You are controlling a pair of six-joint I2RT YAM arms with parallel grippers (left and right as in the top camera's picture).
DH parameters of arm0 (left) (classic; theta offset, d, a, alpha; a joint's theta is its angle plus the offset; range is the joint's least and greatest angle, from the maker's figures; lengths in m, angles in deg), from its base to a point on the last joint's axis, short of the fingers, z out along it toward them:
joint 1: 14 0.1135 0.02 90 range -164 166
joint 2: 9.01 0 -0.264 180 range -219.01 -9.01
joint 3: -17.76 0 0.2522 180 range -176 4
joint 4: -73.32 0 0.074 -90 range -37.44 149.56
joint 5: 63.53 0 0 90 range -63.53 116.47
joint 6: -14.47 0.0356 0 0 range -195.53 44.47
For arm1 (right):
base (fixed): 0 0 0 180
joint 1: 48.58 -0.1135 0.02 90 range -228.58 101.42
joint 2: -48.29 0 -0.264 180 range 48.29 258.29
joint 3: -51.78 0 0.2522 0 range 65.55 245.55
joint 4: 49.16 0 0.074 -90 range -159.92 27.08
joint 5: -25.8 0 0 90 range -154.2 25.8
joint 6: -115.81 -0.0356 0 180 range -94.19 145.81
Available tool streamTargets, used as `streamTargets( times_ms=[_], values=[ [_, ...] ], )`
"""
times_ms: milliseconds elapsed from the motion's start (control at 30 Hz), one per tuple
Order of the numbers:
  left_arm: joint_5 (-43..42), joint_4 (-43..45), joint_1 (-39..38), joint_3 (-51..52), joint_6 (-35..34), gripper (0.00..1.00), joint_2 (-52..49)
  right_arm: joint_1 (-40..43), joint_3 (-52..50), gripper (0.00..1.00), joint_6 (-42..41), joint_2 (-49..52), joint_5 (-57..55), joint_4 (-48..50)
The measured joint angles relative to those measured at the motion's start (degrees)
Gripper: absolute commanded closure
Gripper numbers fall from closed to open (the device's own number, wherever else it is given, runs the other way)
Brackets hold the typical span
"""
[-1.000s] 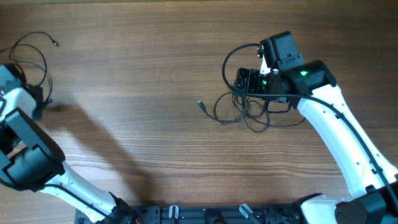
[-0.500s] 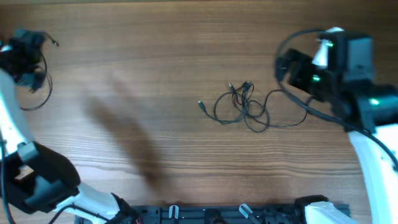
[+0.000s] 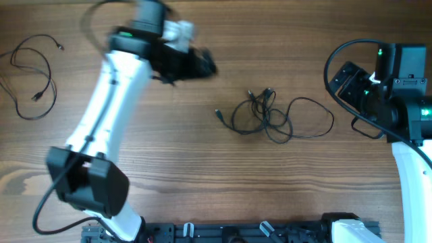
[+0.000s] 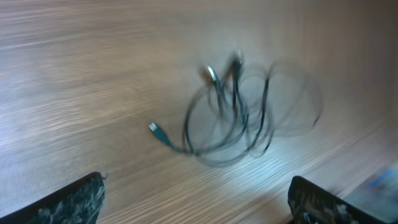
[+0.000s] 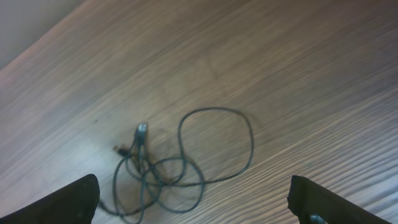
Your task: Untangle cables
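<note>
A tangled clump of thin black cables (image 3: 264,116) with small plug ends lies at the table's middle. It also shows, blurred, in the left wrist view as the clump (image 4: 236,118), and in the right wrist view as loops (image 5: 165,165). One separate cable (image 3: 30,77) lies loose at the far left. My left gripper (image 3: 202,65) hangs open above the table, up and left of the clump, its fingers (image 4: 71,202) wide apart and empty. My right gripper (image 3: 343,81) stands open to the right of the clump, fingers (image 5: 78,199) spread, holding nothing.
The thicker black wire of the right arm (image 3: 337,57) loops above its gripper. The left arm's white link (image 3: 108,115) crosses the table's left half. The wooden table (image 3: 169,155) shows nothing else.
The left gripper opened and swung from the far left to the upper middle, leaving the separate cable loose on the table. The right gripper drew back right, away from the clump.
</note>
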Motion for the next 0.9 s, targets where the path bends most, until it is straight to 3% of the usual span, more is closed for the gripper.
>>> streamTargets(
  times_ms=[133, 333, 500, 600, 900],
  values=[
    [11.0, -0.9, -11.9, 0.0, 8.9, 0.03, -0.5, 0.0, 0.0, 0.0, 0.0, 0.1, -4.0, 0.0],
    [15.6, -0.7, -21.4, 0.0, 14.2, 0.04, -4.8, 0.2, 0.0, 0.0, 0.0, 0.1, -9.1, -1.0],
    [13.6, -0.1, -22.7, 0.0, 15.5, 0.05, -10.9, 6.1, 0.0, 0.0, 0.0, 0.1, -10.3, -1.5],
    [10.6, 1.9, -22.7, 0.0, 15.8, 0.16, -14.4, 10.8, 0.0, 0.0, 0.1, 0.1, -8.0, -1.5],
    [6.9, 6.2, -22.7, 0.0, 15.4, 0.32, -19.8, 12.3, 0.0, 0.0, 0.9, 0.1, -5.2, -2.3]
  ],
)
